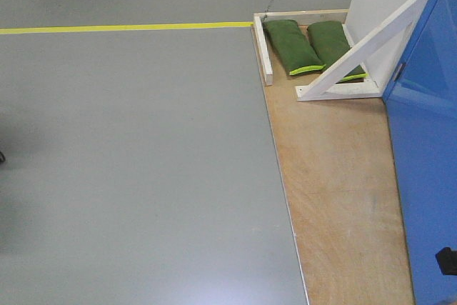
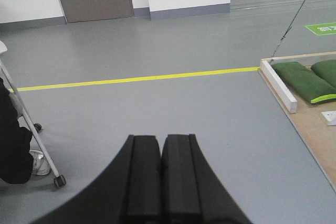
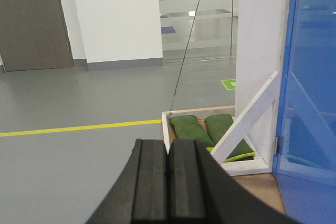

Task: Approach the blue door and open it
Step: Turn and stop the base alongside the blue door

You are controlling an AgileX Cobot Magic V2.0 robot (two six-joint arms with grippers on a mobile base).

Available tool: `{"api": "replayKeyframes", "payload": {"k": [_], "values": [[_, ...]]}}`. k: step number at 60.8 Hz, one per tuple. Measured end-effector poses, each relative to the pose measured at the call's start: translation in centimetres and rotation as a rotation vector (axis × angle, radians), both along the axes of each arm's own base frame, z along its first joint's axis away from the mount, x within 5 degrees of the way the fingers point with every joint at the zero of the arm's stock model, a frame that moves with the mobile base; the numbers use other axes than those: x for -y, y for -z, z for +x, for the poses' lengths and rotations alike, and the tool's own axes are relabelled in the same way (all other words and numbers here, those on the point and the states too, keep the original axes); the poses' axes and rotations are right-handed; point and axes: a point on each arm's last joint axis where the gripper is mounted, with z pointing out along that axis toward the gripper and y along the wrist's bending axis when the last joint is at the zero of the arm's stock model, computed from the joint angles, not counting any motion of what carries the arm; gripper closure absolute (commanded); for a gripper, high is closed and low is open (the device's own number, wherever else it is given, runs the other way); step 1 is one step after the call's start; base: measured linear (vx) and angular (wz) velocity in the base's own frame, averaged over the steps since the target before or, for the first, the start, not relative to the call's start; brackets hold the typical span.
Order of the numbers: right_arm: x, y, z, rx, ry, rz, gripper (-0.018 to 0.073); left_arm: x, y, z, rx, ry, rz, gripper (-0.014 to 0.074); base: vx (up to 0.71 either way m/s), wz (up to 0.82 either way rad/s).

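door: blue door [image 1: 428, 169] stands at the far right on a plywood base [image 1: 343, 191]; black handle in view
sandbags: green sandbags [image 1: 293, 46] lie on the base by the white brace [image 1: 364, 44], I'd guess to stop the rig tipping
left gripper [image 2: 161, 142]: pinched closed, empty, over bare floor
right gripper [image 3: 168, 148]: closed too, nothing in it, door just off to its right
room: grey floor [image 1: 143, 176], yellow line [image 1: 121, 28], white walls
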Motion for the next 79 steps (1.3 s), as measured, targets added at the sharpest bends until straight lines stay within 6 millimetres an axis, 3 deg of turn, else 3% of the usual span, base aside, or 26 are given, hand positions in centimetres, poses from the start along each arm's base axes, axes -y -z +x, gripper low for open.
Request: {"api": "replayKeyframes", "payload": {"k": [58, 66, 79], "values": [[0.0, 0.0, 0.0, 0.000, 0.000, 0.000, 0.0557, 0.0, 0.0, 0.0, 0.000, 0.000, 0.000, 0.0526, 0.01, 0.00], [0.0, -1.5, -0.2, 0.038, 0.001, 0.001, 0.0557, 0.0, 0.0, 0.0, 0.000, 0.000, 0.000, 0.0526, 0.00, 0.00], [0.1, -7.1, -0.5, 0.143, 0.007, -0.042, 0.0557, 0.0, 0.0, 0.0, 0.000, 0.000, 0.000, 0.0526, 0.00, 0.00]]}}
